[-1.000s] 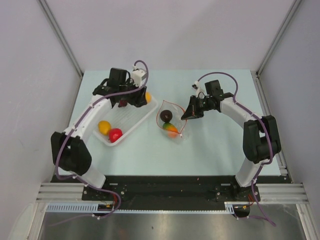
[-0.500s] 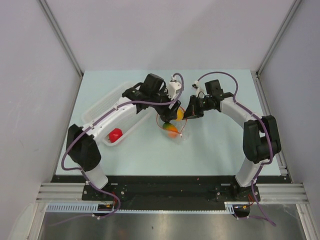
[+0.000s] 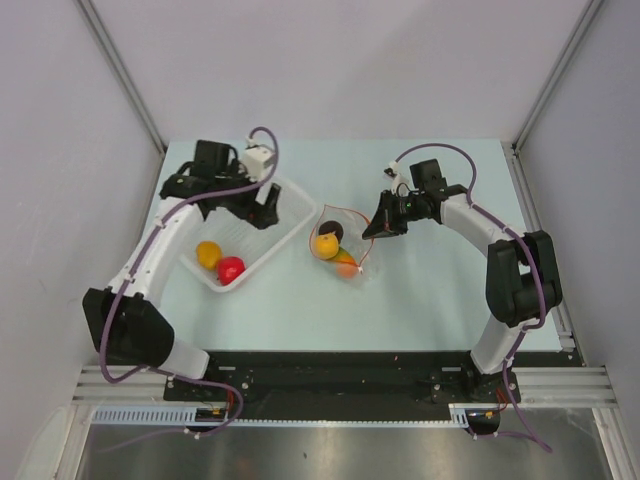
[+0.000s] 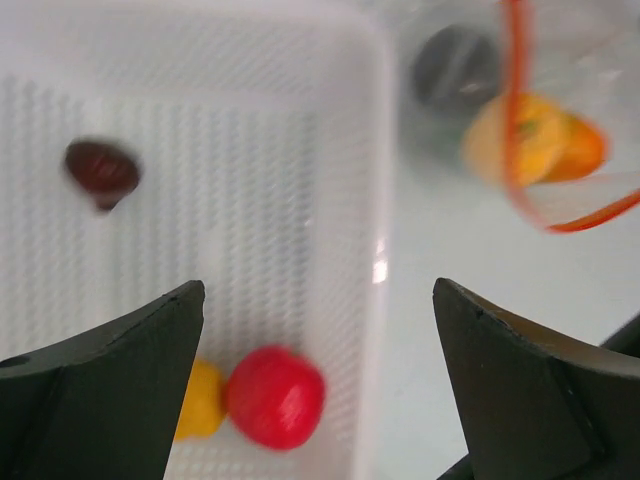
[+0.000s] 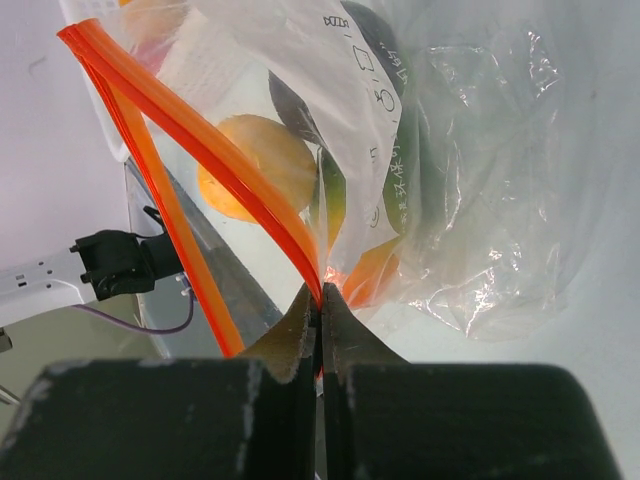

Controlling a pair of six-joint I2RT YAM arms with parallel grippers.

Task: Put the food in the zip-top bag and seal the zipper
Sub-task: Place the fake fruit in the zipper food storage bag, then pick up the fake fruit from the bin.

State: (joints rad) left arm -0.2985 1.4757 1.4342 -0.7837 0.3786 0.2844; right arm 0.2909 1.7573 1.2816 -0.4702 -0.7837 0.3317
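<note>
text: small black print on zip-top bag (image 5: 385,110) | unreadable

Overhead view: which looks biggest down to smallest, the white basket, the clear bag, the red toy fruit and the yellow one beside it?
1. white basket
2. clear bag
3. red fruit and yellow fruit: these look about alike, so I will not rank them.

Bag: small clear crinkly plastic zip-top bag (image 5: 480,200), lying at the centre of the overhead view, mouth open.
Zipper: thin red-orange zipper strip (image 5: 200,150), unsealed, its two sides bowed apart in a loop.
Food in bag: round yellow-orange toy fruit (image 3: 324,246); dark purple-brown piece (image 3: 334,231) just above it; orange-and-green piece (image 3: 346,263) below.
Food outside bag: yellow toy fruit (image 3: 208,253) and red toy fruit (image 3: 231,268) side by side, left of centre; dark brown piece (image 4: 100,168), upper left of the left wrist view.
</note>
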